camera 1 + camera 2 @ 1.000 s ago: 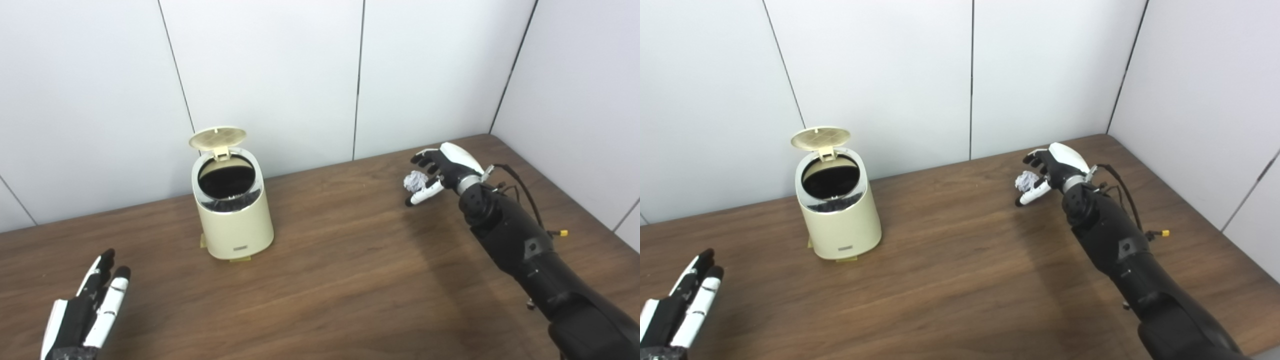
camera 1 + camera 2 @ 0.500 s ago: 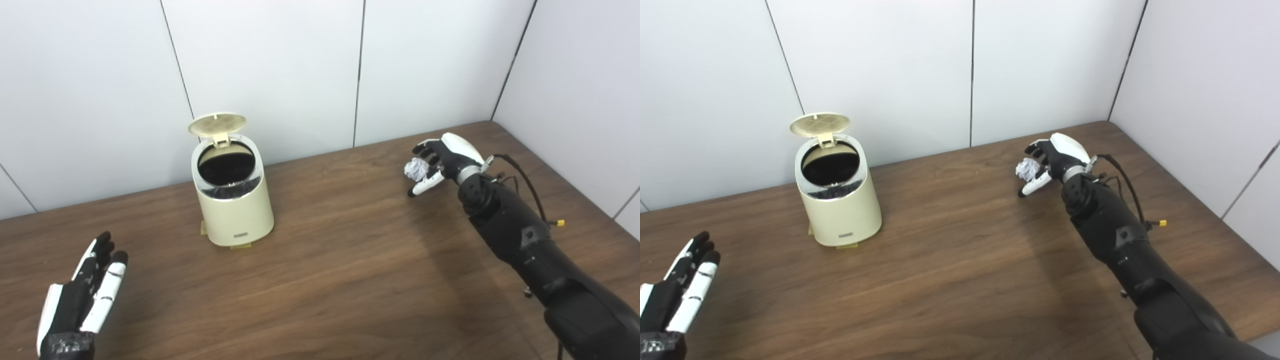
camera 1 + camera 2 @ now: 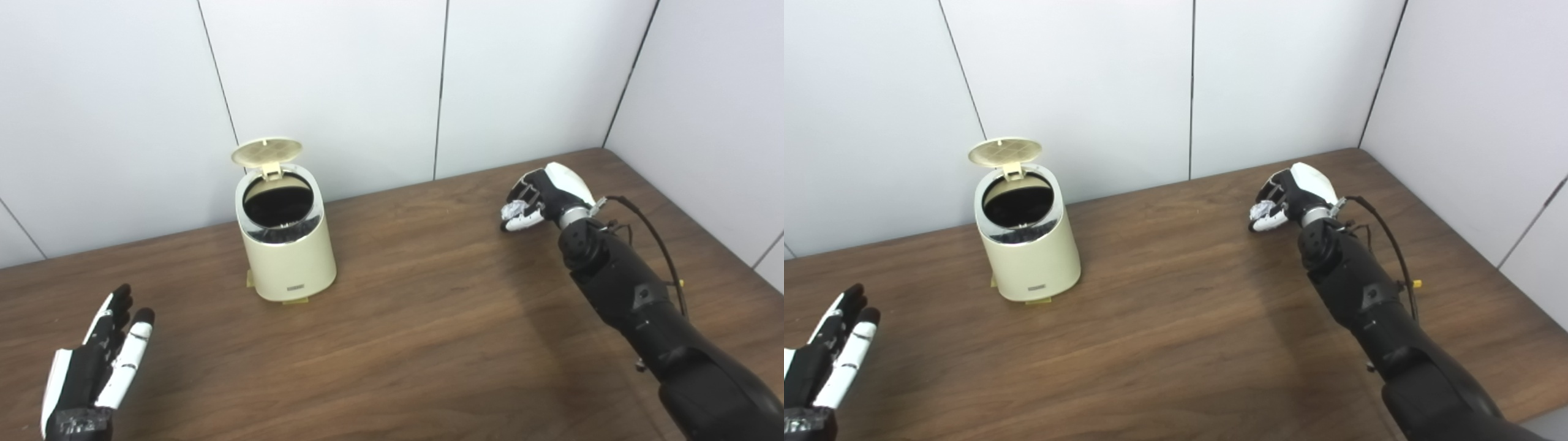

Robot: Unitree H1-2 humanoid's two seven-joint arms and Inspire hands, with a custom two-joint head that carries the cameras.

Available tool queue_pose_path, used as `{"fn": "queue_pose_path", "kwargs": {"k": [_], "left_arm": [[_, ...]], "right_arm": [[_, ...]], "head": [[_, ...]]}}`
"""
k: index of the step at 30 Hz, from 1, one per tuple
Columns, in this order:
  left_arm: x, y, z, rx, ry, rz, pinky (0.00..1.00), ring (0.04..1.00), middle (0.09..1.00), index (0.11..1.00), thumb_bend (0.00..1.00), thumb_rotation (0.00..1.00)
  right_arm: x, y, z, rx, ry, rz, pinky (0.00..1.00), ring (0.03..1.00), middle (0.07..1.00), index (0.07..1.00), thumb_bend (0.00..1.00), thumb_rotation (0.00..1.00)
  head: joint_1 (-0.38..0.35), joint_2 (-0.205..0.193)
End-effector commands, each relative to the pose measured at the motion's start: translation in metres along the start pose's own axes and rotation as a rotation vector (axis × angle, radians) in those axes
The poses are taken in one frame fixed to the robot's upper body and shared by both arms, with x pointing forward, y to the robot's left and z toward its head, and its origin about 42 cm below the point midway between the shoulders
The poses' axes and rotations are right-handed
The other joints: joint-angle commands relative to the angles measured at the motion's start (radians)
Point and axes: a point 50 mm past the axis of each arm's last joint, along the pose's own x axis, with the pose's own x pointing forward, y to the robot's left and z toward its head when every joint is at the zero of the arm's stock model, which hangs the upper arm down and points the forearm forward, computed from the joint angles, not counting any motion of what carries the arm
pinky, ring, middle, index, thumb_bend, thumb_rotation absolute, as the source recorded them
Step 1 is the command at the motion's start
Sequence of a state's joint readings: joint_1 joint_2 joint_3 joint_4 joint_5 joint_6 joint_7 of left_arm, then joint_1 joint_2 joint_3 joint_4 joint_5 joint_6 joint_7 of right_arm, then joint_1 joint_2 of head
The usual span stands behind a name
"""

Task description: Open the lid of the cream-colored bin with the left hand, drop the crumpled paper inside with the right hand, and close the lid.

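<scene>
Right hand (image 3: pixel 542 196) curled around crumpled paper (image 3: pixel 513 210): light, squashy, so a loose all-round grip should do; left hand (image 3: pixel 92 373) open, empty.

Black jointed arms end in black-and-white hands, right hand (image 3: pixel 547 195) white-backed, a black cable (image 3: pixel 649 223) looping off its wrist.

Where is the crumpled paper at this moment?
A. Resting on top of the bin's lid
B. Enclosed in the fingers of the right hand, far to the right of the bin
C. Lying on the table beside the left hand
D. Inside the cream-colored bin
B: the right hand has its fingers curled around the crumpled paper, well away from the cream-colored bin, whose lid stands open.
</scene>
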State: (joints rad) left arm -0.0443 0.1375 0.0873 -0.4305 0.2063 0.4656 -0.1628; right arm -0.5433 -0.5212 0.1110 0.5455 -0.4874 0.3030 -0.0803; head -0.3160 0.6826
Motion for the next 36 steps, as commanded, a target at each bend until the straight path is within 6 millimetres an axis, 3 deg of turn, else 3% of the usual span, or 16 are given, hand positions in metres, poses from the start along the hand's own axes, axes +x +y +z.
{"fn": "queue_pose_path", "kwargs": {"k": [1, 8, 14, 20, 25, 27, 29, 36], "left_arm": [[0.001, 0.003, 0.015, 0.022, -0.052, 0.017, 1.0, 0.997, 0.983, 0.99, 0.54, 0.74], [0.001, 0.001, 0.013, 0.026, -0.047, 0.007, 1.0, 0.997, 0.988, 0.993, 0.53, 0.75], [-0.001, -0.006, 0.009, 0.041, -0.03, 0.004, 0.96, 0.987, 0.985, 0.982, 0.53, 0.77], [-0.002, -0.013, 0.003, 0.046, -0.021, 0.003, 0.92, 0.957, 0.959, 0.957, 0.59, 0.78], [-0.002, -0.019, -0.004, 0.037, -0.015, 0.005, 0.9, 0.939, 0.941, 0.953, 0.65, 0.78], [-0.003, -0.021, -0.007, 0.008, -0.017, 0.001, 0.89, 0.933, 0.94, 0.955, 0.65, 0.75], [-0.003, -0.022, -0.009, -0.004, -0.018, 0.0, 0.88, 0.93, 0.945, 0.958, 0.64, 0.74], [-0.001, -0.029, -0.015, 0.019, -0.005, 0.017, 0.87, 0.927, 0.96, 0.954, 0.66, 0.77]], "right_arm": [[0.007, -0.018, 0.01, 0.023, -0.042, -0.064, 0.36, 0.385, 0.49, 0.541, 0.51, 0.0], [0.002, -0.021, 0.015, 0.0, -0.111, -0.114, 0.37, 0.388, 0.494, 0.535, 0.51, 0.0], [-0.017, -0.031, 0.041, -0.013, -0.272, -0.19, 0.38, 0.386, 0.495, 0.538, 0.51, 0.0], [-0.055, -0.042, 0.097, -0.018, -0.514, -0.24, 0.42, 0.377, 0.496, 0.556, 0.5, 0.0], [-0.079, -0.044, 0.139, 0.035, -0.635, -0.243, 0.32, 0.387, 0.489, 0.524, 0.5, 0.0], [-0.091, -0.046, 0.158, 0.06, -0.699, -0.246, 0.37, 0.382, 0.499, 0.513, 0.5, 0.0], [-0.099, -0.045, 0.172, 0.085, -0.751, -0.248, 0.41, 0.379, 0.5, 0.512, 0.5, 0.0], [-0.113, -0.033, 0.223, 0.123, -0.909, -0.24, 0.33, 0.383, 0.504, 0.515, 0.5, 0.0]], "head": [[0.001, -0.001], [0.022, -0.006], [0.104, -0.013], [0.195, -0.027], [0.235, -0.047], [0.248, -0.054], [0.264, -0.061], [0.318, -0.087]]}}
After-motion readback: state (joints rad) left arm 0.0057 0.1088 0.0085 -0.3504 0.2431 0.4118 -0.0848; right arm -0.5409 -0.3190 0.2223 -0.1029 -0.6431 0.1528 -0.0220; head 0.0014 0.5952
